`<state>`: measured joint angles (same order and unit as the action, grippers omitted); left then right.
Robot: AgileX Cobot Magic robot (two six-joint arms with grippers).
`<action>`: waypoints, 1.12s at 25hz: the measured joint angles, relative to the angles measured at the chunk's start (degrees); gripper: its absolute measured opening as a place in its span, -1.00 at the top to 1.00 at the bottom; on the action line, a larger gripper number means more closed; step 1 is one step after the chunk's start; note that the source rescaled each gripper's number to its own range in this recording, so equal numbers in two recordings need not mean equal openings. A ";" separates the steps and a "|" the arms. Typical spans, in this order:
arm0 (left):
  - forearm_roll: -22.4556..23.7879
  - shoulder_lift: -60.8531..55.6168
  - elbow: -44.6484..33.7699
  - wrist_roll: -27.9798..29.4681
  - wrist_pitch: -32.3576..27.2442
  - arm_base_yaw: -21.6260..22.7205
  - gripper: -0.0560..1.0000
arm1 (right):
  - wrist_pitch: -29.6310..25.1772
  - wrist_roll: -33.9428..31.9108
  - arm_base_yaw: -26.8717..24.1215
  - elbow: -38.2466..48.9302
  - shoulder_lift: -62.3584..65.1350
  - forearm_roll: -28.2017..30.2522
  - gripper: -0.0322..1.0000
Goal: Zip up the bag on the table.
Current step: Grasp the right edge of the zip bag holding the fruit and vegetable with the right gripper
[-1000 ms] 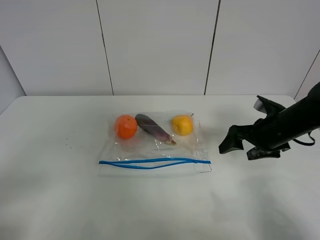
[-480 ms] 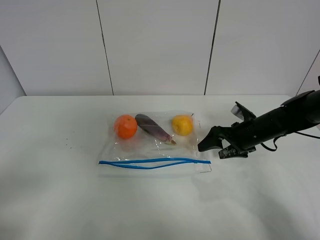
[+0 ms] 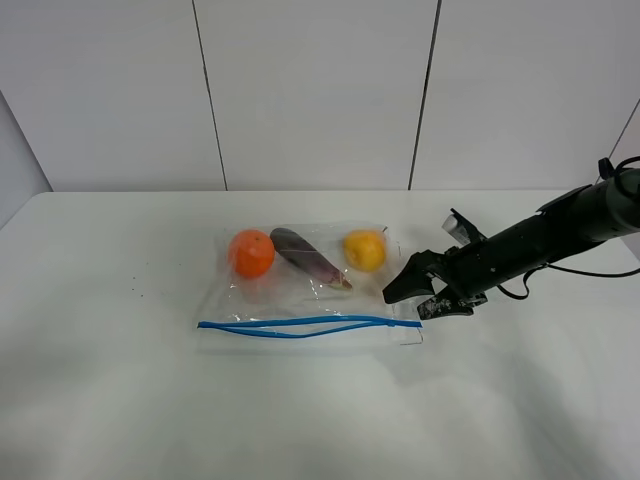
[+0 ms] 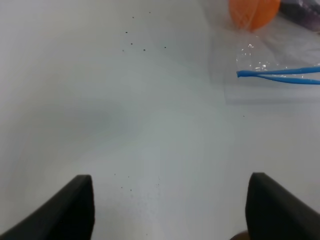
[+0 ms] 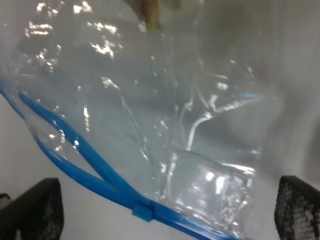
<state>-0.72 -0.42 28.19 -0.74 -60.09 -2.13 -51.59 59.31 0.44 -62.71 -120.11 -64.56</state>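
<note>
Two blue zip tracks (image 3: 300,326) gaped apart along your crinkly clear bag (image 3: 300,295), flat on the matte white table (image 3: 120,400) (orange (image 3: 251,253), eggplant (image 3: 310,258) inside). Your right gripper (image 3: 410,300) stood spread, empty, beside its corner; left gripper (image 4: 167,210) likewise.

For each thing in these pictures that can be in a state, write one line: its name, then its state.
bag: lying flat on the table, not sealed
zip strip: parted along most of its length
right gripper: open, at the bag's zip corner
left gripper: open, holding nothing
</note>
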 joint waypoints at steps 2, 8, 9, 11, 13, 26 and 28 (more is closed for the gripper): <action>0.00 0.00 0.00 0.00 0.00 0.00 -0.65 | -0.84 0.99 -0.82 -0.02 -0.75 -0.52 -0.96; 0.00 0.00 0.00 0.00 0.00 0.00 -0.65 | -5.48 4.64 -2.28 -0.06 -2.91 -4.11 -0.96; 0.00 0.00 0.00 0.00 0.00 0.00 -0.65 | -5.96 4.96 -2.35 -0.06 -3.16 -4.54 -0.96; 0.00 0.00 0.00 0.00 0.00 0.00 -0.65 | -7.29 7.15 -2.43 -0.06 -4.07 -6.67 -0.96; 0.00 0.00 0.00 0.00 0.00 0.00 -0.65 | -8.02 7.68 -2.48 -0.12 -4.95 -7.71 -0.96; 0.00 0.00 0.00 0.00 0.00 0.00 -0.65 | -9.85 9.13 -2.62 -0.12 -6.87 -8.69 -0.12; 0.00 0.00 0.00 0.00 0.00 0.00 -0.65 | -9.97 9.13 -2.62 -0.12 -6.87 -8.69 0.04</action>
<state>-0.72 -0.42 28.19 -0.74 -60.09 -2.13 -61.57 68.44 -2.18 -62.83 -126.98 -73.24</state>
